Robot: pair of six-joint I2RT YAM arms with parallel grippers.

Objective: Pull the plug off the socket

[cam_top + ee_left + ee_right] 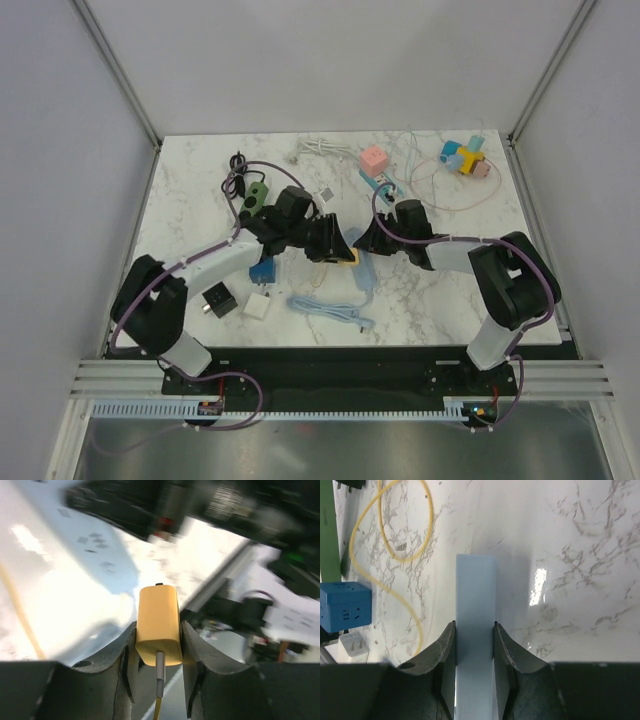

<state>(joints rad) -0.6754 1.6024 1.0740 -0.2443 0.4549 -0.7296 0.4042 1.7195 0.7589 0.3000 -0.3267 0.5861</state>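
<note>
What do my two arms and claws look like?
Both the left arm and right arm have white links between bulky black joints, with a purple cable strung along each. The left claw and right claw have dark grey, curved fingers with a matte look. No markings show.

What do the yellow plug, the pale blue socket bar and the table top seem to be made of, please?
Yellow plug: likely moulded plastic, smooth matte, with rounded edges.
Pale blue socket bar: probably plastic, satin, even colour.
Table top: marble look, glossy, grey veins and glare; stone or laminate, cannot tell.
</note>
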